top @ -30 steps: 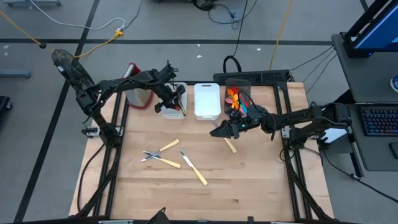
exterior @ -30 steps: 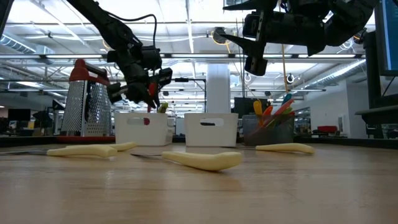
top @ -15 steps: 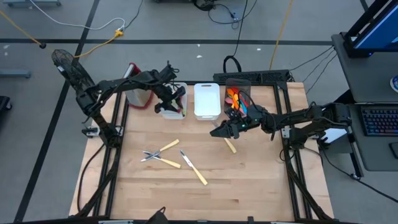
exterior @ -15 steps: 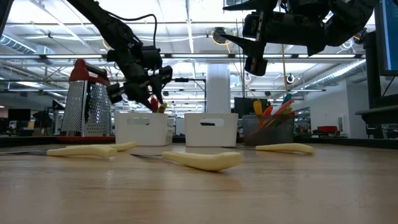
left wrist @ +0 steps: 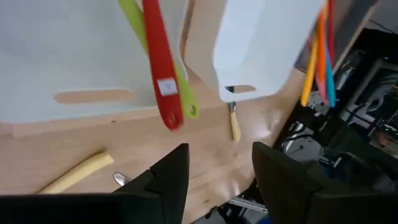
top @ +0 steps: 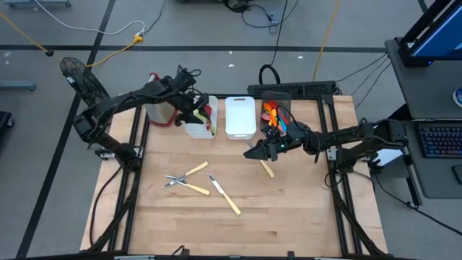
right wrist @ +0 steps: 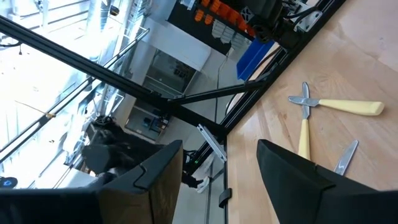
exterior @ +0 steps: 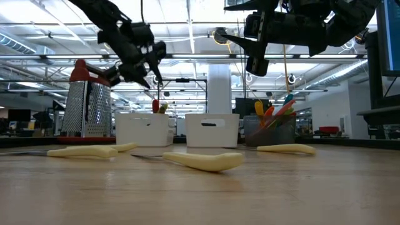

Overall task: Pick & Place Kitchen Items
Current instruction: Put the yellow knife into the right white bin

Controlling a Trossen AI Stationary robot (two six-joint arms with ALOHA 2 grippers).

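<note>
A red spoon (left wrist: 163, 68) and a green spoon (left wrist: 186, 93) stand tilted in the left white bin (top: 198, 124), leaning on its rim. My left gripper (top: 192, 107) hangs open above that bin, clear of both spoons (exterior: 152, 74). Several yellow-handled metal pieces lie flat on the wood: two crossed (top: 184, 180), one (top: 225, 196) beside them, one (top: 267, 168) farther right. My right gripper (top: 250, 154) is open in the air above the table, just left of that last piece. Orange, red and blue utensils stand in the dark bin (top: 276, 115).
A second white bin (top: 240, 115) stands between the left white bin and the dark bin. A metal box grater (exterior: 87, 106) with a red top stands at the far left. Bare wood stretches along the table's near side (top: 238, 231).
My left gripper has let go of the red spoon and risen away from the left white bin, shifting a little toward the table's far left. The red spoon now stands in the bin beside the green one. My right gripper has kept still.
</note>
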